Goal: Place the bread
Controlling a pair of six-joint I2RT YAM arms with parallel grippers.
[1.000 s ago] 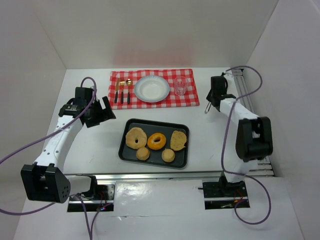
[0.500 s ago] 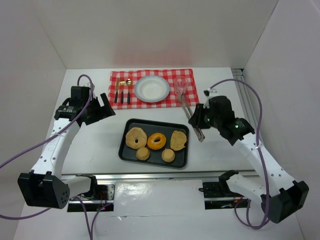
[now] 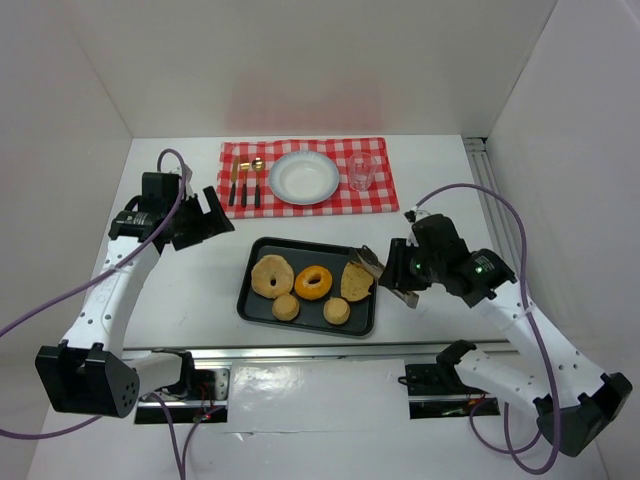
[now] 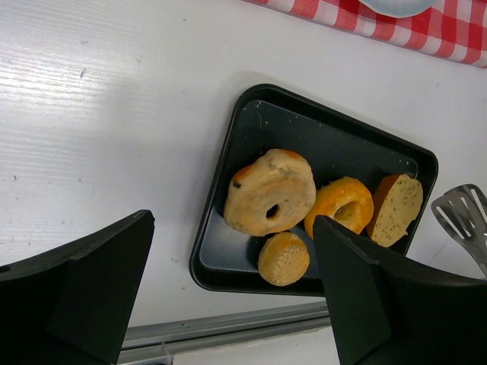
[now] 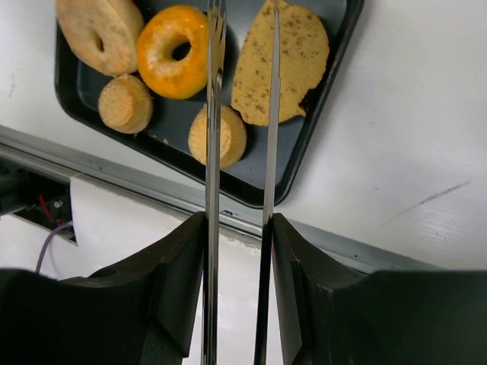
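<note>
A black tray [image 3: 245,300] holds a bagel [image 3: 271,275], an orange doughnut [image 3: 314,281], a flat seeded slice of bread [image 3: 357,280] and two small round rolls [image 3: 286,307]. A white plate [image 3: 304,177] lies on a red checked cloth. My right gripper [image 3: 412,268] is partly open, holding metal tongs [image 3: 370,266], whose tips reach the tray's right edge by the flat slice. In the right wrist view the tong arms [image 5: 214,114] stand apart over the doughnut [image 5: 171,49] and the slice [image 5: 293,68]. My left gripper [image 3: 205,222] is open and empty, left of the tray.
A glass [image 3: 362,172] and cutlery [image 3: 244,180] lie on the cloth [image 3: 385,195] beside the plate. White walls enclose the table on three sides. A metal rail runs along the near edge.
My right arm has swung from the back right down to the tray's right side, carrying the tongs. The left arm has barely moved.
</note>
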